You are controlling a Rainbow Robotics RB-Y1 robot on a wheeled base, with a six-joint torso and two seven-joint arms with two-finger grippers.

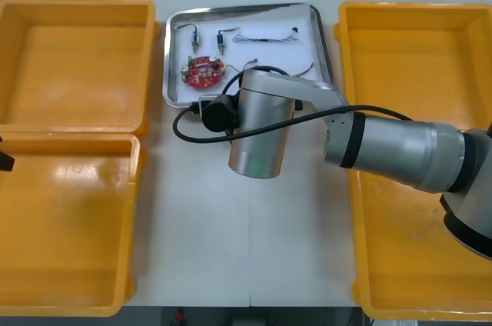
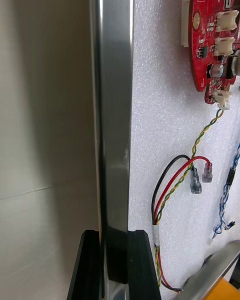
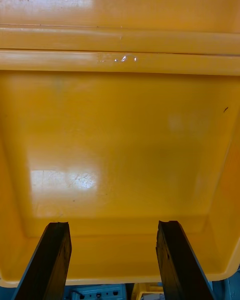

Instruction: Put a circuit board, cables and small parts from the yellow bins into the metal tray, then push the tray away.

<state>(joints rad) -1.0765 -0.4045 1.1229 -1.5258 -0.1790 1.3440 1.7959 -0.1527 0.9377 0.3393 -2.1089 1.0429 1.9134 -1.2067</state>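
I am reporting from the remote station with the loading apparently finished and the push step in hand. The right gripper (image 2: 114, 236) is sitting at the near edge of the metal tray (image 2: 115, 105), its black fingers (image 2: 90, 265) narrowed onto the upturned rim, one outside and one inside. The rim is filling the gap between them. I am judging this pinch as the hold for sliding the tray away across the table (image 1: 200, 211), since clamping the lip should steer the tray better than a bare shove. The right arm is reaching in from the right side, and its wrist is covering the tray's near edge in the front view. Inside the tray, on its white lining, the round red circuit board (image 1: 202, 71) is lying toward the near left corner, the small metal parts (image 1: 192, 36) are lying farther back, and the green and yellow cable (image 2: 202, 135), a red and black cable (image 2: 172, 180) and the blue and white cable (image 2: 223, 205) are lying loose just beside the board. The left gripper (image 3: 112, 225) is hanging with fingers wide apart over the floor of a left yellow bin (image 3: 120, 145), holding nothing. I am reading it as parked clear of the push path. My one concern is the tray pivoting, as the grip is at a single point.
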